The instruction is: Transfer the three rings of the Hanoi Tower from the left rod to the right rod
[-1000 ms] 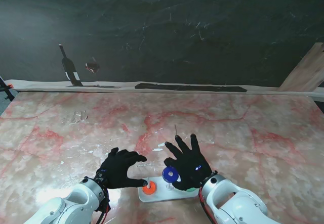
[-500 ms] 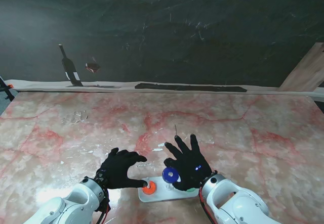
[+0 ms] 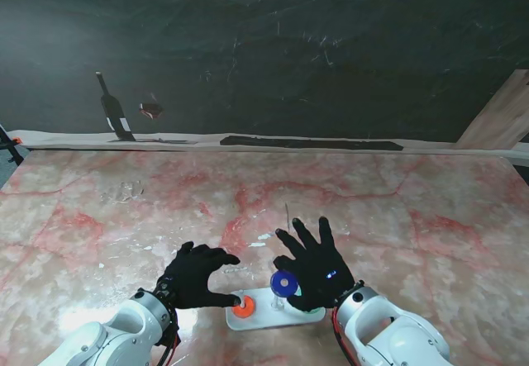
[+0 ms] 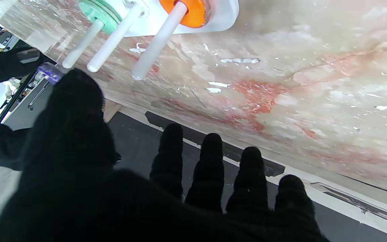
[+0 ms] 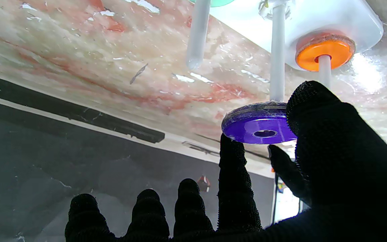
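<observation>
The white base (image 3: 263,316) lies close in front of me between both hands. An orange ring (image 3: 243,306) (image 5: 324,53) sits low on the left rod. A green ring (image 4: 96,15) rests at the foot of the right rod and is mostly hidden under my right hand in the stand view. My right hand (image 3: 316,265) pinches the blue ring (image 3: 283,282) (image 5: 259,122) between thumb and index finger, level with the rod tips. The ring's hole looks empty, with the middle rod (image 5: 276,57) just behind it. My left hand (image 3: 197,275) is open, its thumb close to the orange ring.
Pink marble tabletop (image 3: 397,209) stretches away beyond the base. A dark strip (image 3: 310,143) lies along the table's far edge. A wooden board (image 3: 504,118) leans at the far right. The base is near the table's front edge.
My right hand has shifted slightly to the right with the blue ring. The left hand, orange ring and base have not moved.
</observation>
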`<control>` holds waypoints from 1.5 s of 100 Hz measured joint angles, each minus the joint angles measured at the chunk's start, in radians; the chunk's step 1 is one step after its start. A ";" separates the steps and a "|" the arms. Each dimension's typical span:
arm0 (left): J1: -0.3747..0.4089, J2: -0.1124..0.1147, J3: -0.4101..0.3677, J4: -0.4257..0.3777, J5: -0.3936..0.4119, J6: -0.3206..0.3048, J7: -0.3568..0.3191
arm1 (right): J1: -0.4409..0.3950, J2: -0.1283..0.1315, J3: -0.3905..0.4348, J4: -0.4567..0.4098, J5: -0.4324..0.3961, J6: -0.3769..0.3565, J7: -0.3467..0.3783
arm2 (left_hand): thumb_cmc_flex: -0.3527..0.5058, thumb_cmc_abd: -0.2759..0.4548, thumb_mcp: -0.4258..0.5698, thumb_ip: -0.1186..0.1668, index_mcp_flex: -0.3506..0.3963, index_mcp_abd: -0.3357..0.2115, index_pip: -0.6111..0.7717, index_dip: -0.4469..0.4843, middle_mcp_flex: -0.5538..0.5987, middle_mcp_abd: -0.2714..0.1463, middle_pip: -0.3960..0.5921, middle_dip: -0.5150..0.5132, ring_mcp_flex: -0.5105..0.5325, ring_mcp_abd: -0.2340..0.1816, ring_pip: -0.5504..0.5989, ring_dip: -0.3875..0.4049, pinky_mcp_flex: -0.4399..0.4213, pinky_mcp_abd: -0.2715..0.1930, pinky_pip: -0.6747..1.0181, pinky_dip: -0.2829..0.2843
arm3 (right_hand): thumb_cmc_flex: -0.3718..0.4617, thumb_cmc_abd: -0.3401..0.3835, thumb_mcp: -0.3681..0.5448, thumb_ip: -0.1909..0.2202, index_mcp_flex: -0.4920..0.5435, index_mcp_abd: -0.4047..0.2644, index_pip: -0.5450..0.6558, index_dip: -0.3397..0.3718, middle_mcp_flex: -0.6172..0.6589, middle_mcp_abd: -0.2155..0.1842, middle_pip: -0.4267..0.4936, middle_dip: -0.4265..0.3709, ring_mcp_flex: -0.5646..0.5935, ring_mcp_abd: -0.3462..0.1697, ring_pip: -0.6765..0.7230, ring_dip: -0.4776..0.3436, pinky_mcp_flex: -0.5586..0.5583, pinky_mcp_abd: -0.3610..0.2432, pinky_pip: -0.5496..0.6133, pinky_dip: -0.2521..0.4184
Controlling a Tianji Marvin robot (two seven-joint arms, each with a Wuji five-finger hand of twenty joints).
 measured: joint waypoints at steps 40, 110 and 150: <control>-0.004 0.001 0.006 0.001 0.002 0.000 -0.005 | -0.090 -0.006 0.086 -0.060 -0.038 0.003 0.002 | 0.000 0.000 0.001 0.000 0.000 0.000 0.000 0.000 0.000 0.000 0.000 0.000 0.000 0.000 -0.001 0.000 0.000 0.000 0.000 0.000 | 0.000 0.000 0.000 0.000 0.000 0.000 0.000 0.000 0.000 0.000 0.000 0.000 0.000 0.000 0.000 0.000 0.000 0.000 0.002 0.011; -0.020 0.003 0.020 0.013 0.009 0.000 -0.013 | -0.131 -0.007 0.135 -0.053 -0.042 0.033 0.016 | 0.000 0.000 0.001 0.000 0.000 0.000 0.007 0.000 0.000 0.000 0.000 0.000 0.000 0.000 -0.001 0.000 0.000 0.000 0.000 -0.001 | 0.000 0.000 0.002 0.000 -0.011 0.000 -0.003 0.001 -0.001 0.000 -0.001 0.000 0.000 0.000 0.000 0.000 -0.009 0.000 0.009 0.024; -0.025 0.004 0.020 0.022 0.011 -0.002 -0.014 | -0.106 -0.007 0.132 -0.016 -0.018 0.035 0.026 | 0.000 0.000 0.001 0.000 0.000 0.000 0.007 0.000 0.000 0.000 0.000 0.000 0.000 0.000 -0.001 0.000 0.000 0.000 0.000 -0.001 | 0.000 0.000 0.002 0.001 -0.010 0.000 -0.004 0.003 -0.001 0.000 -0.011 0.000 0.000 0.000 0.000 0.000 -0.011 0.000 0.014 0.037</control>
